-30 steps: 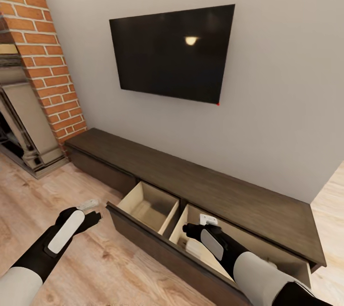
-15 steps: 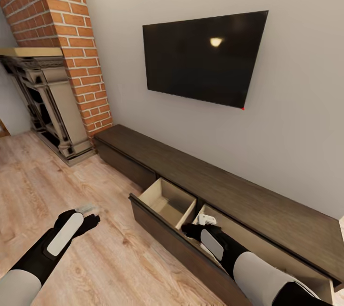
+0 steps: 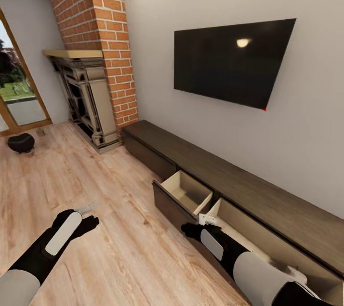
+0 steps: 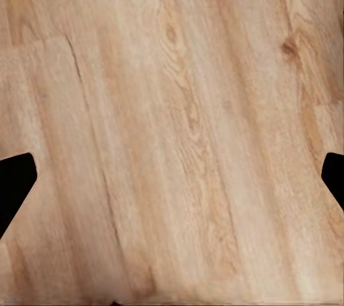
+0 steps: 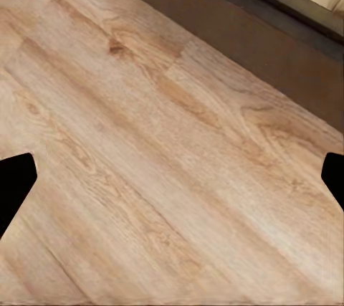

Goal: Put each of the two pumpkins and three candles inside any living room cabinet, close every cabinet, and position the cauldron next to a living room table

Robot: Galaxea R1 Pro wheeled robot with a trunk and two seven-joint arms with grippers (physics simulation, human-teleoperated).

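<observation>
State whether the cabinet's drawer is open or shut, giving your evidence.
Open: the cabinet has a drawer pulled out, its pale interior exposed.

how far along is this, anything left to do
Done: cannot tell; no pumpkins or candles show. In hand: nothing; the left tool and right tool both hang open over the floor. Left: the cabinet drawer stands open, and the cauldron sits by the far doorway.

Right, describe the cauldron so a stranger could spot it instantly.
Start at the brick chimney and the fireplace below it, then look across the wooden floor toward the glass door. The cauldron sits there: a small, round-bellied black pot.
</observation>
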